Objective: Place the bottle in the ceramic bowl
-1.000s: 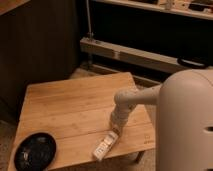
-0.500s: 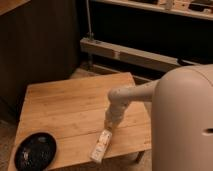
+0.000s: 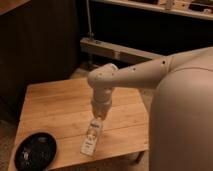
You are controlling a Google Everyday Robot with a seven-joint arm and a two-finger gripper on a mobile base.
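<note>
Camera view, looking down on a light wooden tabletop of plain planks, with dark wall panels behind. At the right, filling that whole side, the robot's pale rounded body. Out of it, leftward over the tabletop, the arm, bent at a thick joint and then turned straight down. At the arm's lower end, the claw, well above the front middle of the tabletop and pointing downward.

Directly below the claw and meeting it at the upper end, the bottle: slim, whitish, with a pale label, lengthwise toward the tabletop's front edge and slanting a little to the left. The claw clamped on the bottle; the contact spot blurs into the bottle's top. The bottle not lying flat on the wood but lifted.

On the front left corner of the tabletop, the ceramic bowl: black, glossy, shallow, round, well apart from the bottle and to its left. Behind the tabletop, a grey horizontal rail.
</note>
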